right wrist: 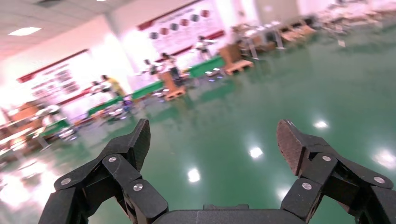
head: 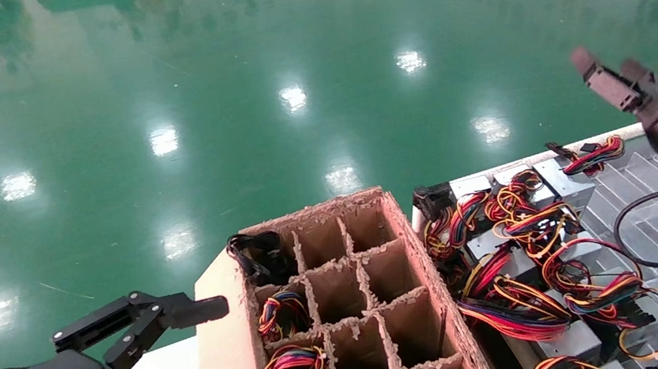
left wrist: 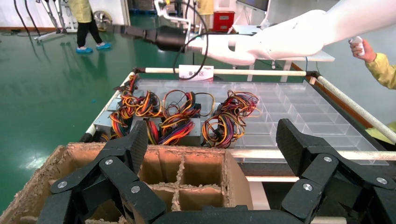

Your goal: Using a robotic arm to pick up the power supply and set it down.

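Right gripper [head: 609, 75], black scissor-link fingers agape

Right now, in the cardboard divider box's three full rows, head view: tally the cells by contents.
Cells with multicoloured wire bundle: 2
Cells with black cable: 1
Empty cells: 6
Total: 9
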You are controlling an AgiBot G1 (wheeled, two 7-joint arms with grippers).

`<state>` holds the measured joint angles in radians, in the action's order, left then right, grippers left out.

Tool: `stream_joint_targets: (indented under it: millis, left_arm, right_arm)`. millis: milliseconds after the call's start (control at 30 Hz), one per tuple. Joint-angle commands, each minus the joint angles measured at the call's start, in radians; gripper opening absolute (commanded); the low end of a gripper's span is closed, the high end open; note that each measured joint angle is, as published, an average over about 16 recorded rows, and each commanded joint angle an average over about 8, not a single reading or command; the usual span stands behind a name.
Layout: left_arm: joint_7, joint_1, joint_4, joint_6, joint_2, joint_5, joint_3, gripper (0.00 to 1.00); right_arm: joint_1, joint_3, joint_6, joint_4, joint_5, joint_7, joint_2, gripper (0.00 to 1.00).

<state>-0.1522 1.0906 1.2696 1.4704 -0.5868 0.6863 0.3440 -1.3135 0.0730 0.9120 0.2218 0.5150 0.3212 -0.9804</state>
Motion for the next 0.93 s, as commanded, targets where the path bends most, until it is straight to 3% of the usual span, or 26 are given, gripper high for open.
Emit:
stream_joint_targets:
  millis: [33, 933]
  left_arm:
    - [0.000, 0.000, 0.000, 0.000, 0.000, 0.000, 0.000, 1.00]
    - [0.000, 0.000, 0.000, 0.000, 0.000, 0.000, 0.000, 1.00]
  right_arm:
    - [0.010, 0.008, 0.024, 0.043, 0.009, -0.021, 0.015, 1.00]
    - [0.133, 0.115, 0.325, 0.592, 0.120, -0.283, 0.206, 1.00]
